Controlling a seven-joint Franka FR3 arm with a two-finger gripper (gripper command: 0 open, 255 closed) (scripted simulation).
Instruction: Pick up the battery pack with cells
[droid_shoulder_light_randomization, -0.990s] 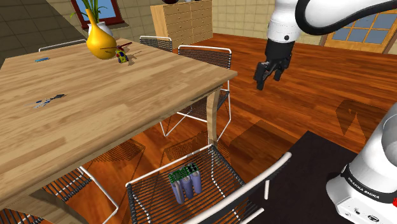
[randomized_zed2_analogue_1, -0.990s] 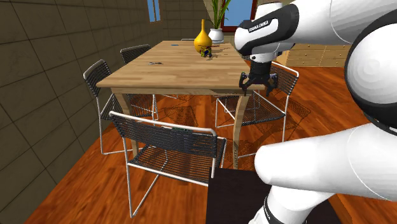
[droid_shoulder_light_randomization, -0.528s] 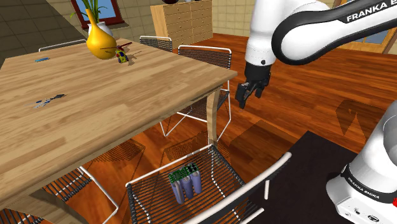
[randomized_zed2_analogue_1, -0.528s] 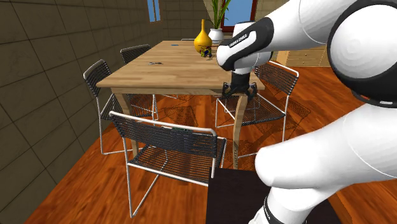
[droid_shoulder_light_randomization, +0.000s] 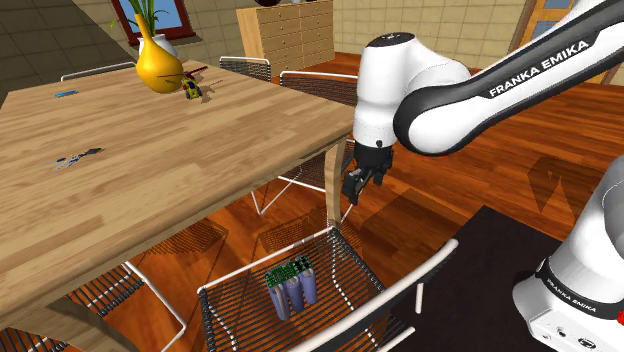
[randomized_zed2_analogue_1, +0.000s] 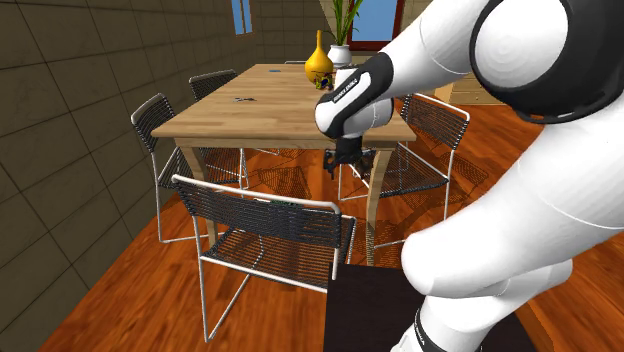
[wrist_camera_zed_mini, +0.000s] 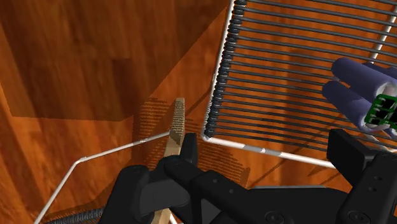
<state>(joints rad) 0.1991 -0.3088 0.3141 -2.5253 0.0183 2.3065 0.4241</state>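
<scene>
**Open claw near the table corner, battery pack waiting on the chair below**

On the left stood the wooden table (droid_shoulder_light_randomization: 150, 150). Below its near edge was a wire chair (droid_shoulder_light_randomization: 345, 265), and the battery pack (droid_shoulder_light_randomization: 292, 284) stood upright on its seat, purple cells bundled with a green board at one end. Further right and higher, the gripper (droid_shoulder_light_randomization: 353, 188) hung beside the table leg (droid_shoulder_light_randomization: 335, 195), its fingers spread apart and holding nothing. From the wrist view the pack (wrist_camera_zed_mini: 362, 95) sat off beyond one finger, not between the two. To reach well, I reckoned it should shift over the bundle, turn the jaws across the cells' width, drop straight, and avoid snagging the seat wires before closing.
</scene>
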